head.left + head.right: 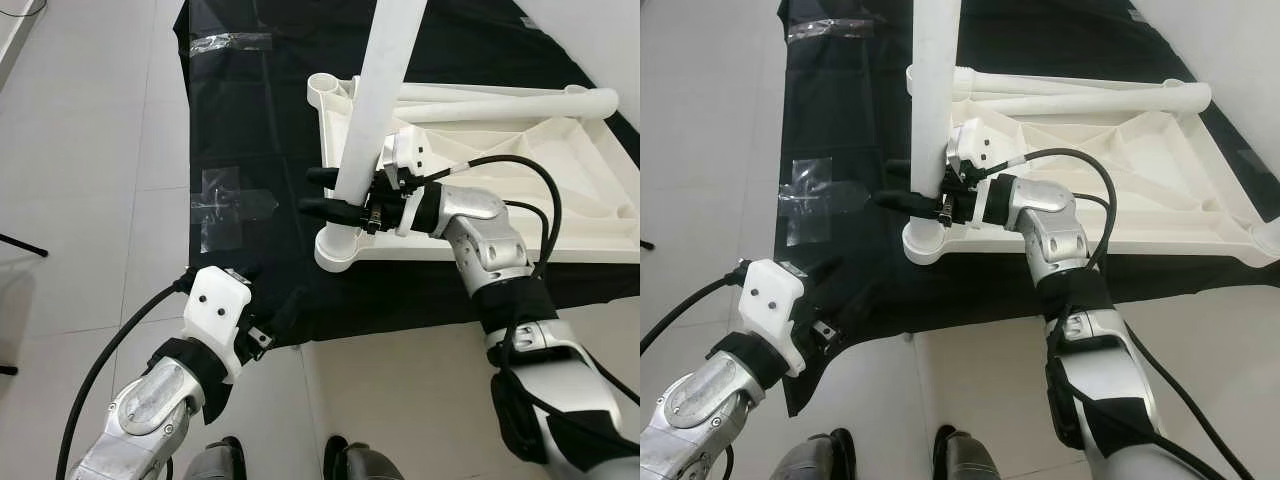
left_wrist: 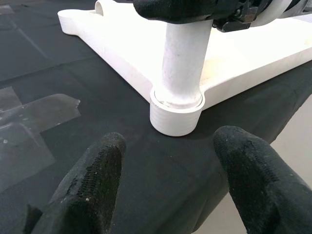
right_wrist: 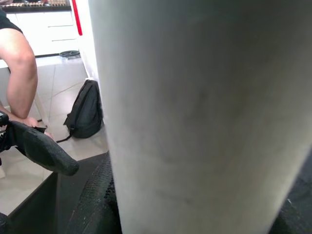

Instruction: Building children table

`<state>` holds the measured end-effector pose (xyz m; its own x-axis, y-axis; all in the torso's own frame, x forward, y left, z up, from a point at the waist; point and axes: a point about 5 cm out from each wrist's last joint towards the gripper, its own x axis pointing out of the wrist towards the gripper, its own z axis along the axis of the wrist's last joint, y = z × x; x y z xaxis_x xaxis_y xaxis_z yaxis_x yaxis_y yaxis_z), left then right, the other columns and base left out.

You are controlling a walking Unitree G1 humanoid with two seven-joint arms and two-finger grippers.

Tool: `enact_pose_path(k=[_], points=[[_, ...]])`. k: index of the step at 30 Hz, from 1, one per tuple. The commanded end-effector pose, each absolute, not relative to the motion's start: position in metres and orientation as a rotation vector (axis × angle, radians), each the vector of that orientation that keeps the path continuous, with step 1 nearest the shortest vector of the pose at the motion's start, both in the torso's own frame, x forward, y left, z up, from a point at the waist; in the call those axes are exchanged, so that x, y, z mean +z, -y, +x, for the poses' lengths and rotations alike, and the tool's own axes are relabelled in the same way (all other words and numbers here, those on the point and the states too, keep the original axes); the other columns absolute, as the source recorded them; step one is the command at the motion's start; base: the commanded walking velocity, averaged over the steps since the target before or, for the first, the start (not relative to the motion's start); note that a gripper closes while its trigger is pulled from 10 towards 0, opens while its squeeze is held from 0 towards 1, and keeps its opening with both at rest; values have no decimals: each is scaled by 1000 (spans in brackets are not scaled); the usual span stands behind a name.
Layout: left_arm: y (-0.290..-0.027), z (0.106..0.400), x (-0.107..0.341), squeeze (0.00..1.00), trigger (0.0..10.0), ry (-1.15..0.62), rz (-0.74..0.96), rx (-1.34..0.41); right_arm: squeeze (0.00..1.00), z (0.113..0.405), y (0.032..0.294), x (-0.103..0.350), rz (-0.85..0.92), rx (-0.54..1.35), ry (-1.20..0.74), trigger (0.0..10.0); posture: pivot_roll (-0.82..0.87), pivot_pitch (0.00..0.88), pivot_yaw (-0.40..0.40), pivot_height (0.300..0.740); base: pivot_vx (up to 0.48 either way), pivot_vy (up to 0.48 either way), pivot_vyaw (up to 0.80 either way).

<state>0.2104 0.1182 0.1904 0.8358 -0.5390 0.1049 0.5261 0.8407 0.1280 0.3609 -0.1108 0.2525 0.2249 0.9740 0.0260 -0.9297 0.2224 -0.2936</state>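
A white children's tabletop (image 1: 560, 160) lies upside down on a black cloth (image 1: 250, 130) spread over a raised table, and a white table leg (image 1: 375, 95) stands upright in the round corner socket (image 2: 175, 114) at the tabletop's near corner. The right gripper (image 1: 335, 192) has its two black fingers closed around that leg just above the socket. The left gripper (image 2: 168, 178) hovers low over the cloth just in front of the socket, fingers spread wide and holding nothing, while another white leg (image 1: 500, 103) lies flat on the tabletop's underside.
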Motion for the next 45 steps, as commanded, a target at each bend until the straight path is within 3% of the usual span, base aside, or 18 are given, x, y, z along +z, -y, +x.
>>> enact_pose_path(k=[1, 7, 10, 11, 13, 20, 21, 23, 24, 25, 26, 27, 34, 35, 36, 37, 38, 45], points=[[-117, 207, 188, 0, 10000, 123, 101, -575, 0, 358, 103, 236, -263, 1374, 171, 0, 125, 242, -100, 740, 0, 0, 0], [-116, 206, 187, 0, 10000, 121, 100, -578, 0, 359, 103, 214, -247, 1186, 146, 0, 122, 237, -111, 740, 0, 0, 0], [-115, 205, 187, 0, 10000, 121, 104, -580, 0, 351, 98, 187, -169, 846, 77, 0, 149, 239, -138, 740, 0, 0, 0], [-115, 205, 187, 0, 10000, 121, 104, -580, 0, 351, 98, 187, -169, 846, 77, 0, 149, 239, -138, 740, 0, 0, 0], [-118, 205, 187, 0, 10000, 123, 106, -567, 0, 306, 82, 151, -84, 650, -18, 0, 123, 229, -123, 740, 0, 0, 0], [-113, 207, 188, 0, 10000, 129, 98, -586, 0, 324, 79, 160, -115, 637, 26, 0, 131, 234, -122, 740, 0, 0, 0], [-115, 208, 188, 0, 10000, 129, 101, -582, 0, 326, 77, 162, -118, 649, 31, 2588, 130, 232, -123, 740, 0, 0, 0], [-115, 208, 188, 0, 10000, 129, 102, -578, 0, 327, 75, 163, -122, 652, 33, 2588, 131, 232, -124, 740, 0, 0, 0], [-116, 208, 188, 0, 10000, 129, 104, -574, 0, 328, 74, 167, -115, 662, 58, 10000, 130, 232, -123, 740, 0, 0, 0], [-117, 209, 188, 0, 10000, 130, 105, -572, 525, 329, 74, 172, -92, 670, 81, 10000, 129, 232, -121, 740, 0, 0, 0], [-117, 209, 188, 0, 10000, 130, 105, -572, 525, 329, 74, 172, -92, 670, 81, 10000, 129, 232, -121, 740, 0, 0, 0], [-117, 209, 188, 0, 10000, 131, 106, -573, 1000, 323, 72, 181, -57, 689, 96, 10000, 122, 231, -115, 740, 0, 0, 0], [-114, 209, 188, 0, 10000, 129, 101, -587, 1000, 323, 89, 184, -43, 765, 125, 10000, 107, 238, -108, 740, 0, 0, 0], [-114, 209, 188, 0, 10000, 128, 100, -587, 847, 322, 92, 184, -50, 780, 129, 10000, 107, 238, -108, 740, 0, 0, 0], [-114, 209, 187, 0, 10000, 126, 100, -588, 408, 319, 97, 183, -46, 808, 130, 10000, 103, 241, -106, 740, 0, 0, 0], [-114, 209, 187, 0, 10000, 125, 99, -589, 408, 317, 100, 183, -43, 826, 129, 10000, 103, 241, -106, 740, 0, 0, 0], [-114, 209, 186, 0, 10000, 123, 98, -589, 0, 314, 104, 182, -40, 847, 128, 10000, 99, 243, -105, 740, 0, 0, 0], [-115, 209, 182, 0, 10000, 112, 80, -577, 0, 306, 136, 175, -71, 824, 120, 10000, 89, 247, -100, 740, 0, 0, 0]])
